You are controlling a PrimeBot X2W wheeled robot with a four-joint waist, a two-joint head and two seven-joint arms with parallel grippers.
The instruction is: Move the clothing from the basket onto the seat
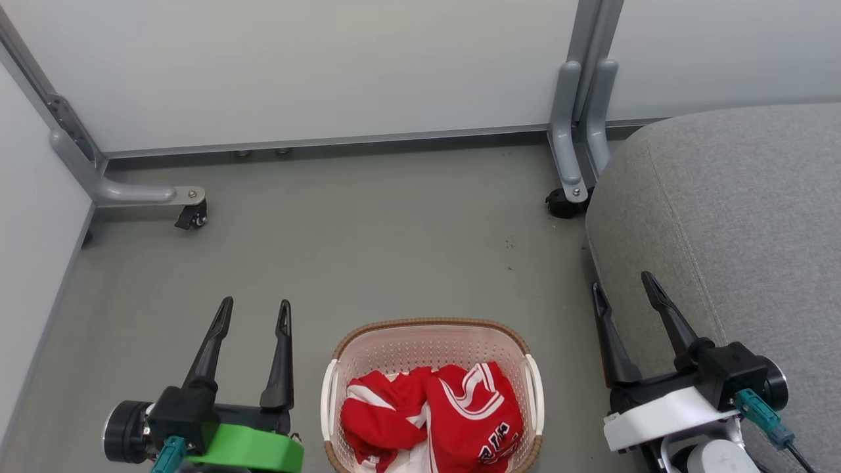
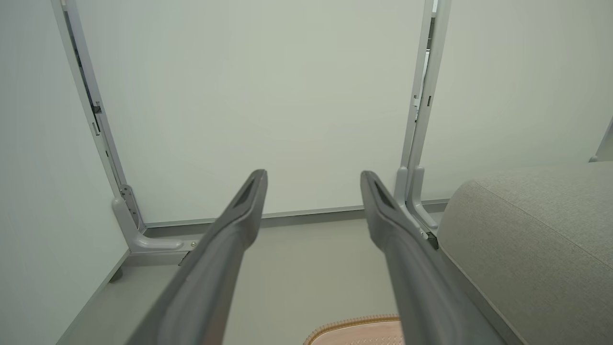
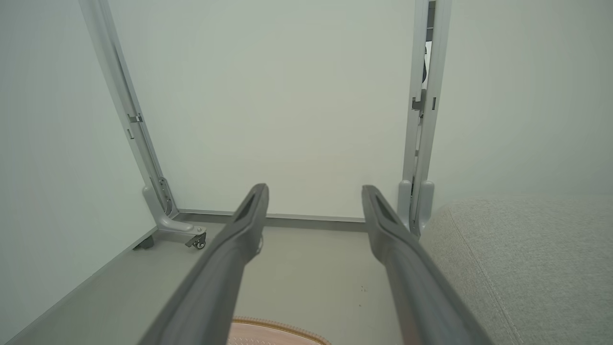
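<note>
Starting at the far left with smooth pale partition panels in grey metal framing, ending in a curved foot on a small black caster. Moving on to the left pincer above the matte grey floor, finding its two long, dark, tapering fingers spread apart and pinching nothing, with a glossy green band at the wrist partly cut off by the bottom edge. Coming next to the basket, standing on the floor between the two pincers: oval, cream plastic pierced with small round holes, a brown woven-look rim, white side handles, the near end cropped by the frame. Seeing the clothing lying crumpled inside it, soft red fabric with white stripes and trim, the dark lettering on the right-hand piece half cropped and unreadable. Reaching the right pincer, likewise spread wide and empty, hanging at the rounded edge of the seat, and failing to tell whether touching it. Ending on light grey coarse-woven upholstery with a stitched seam, running out of frame at right and bottom.
</note>
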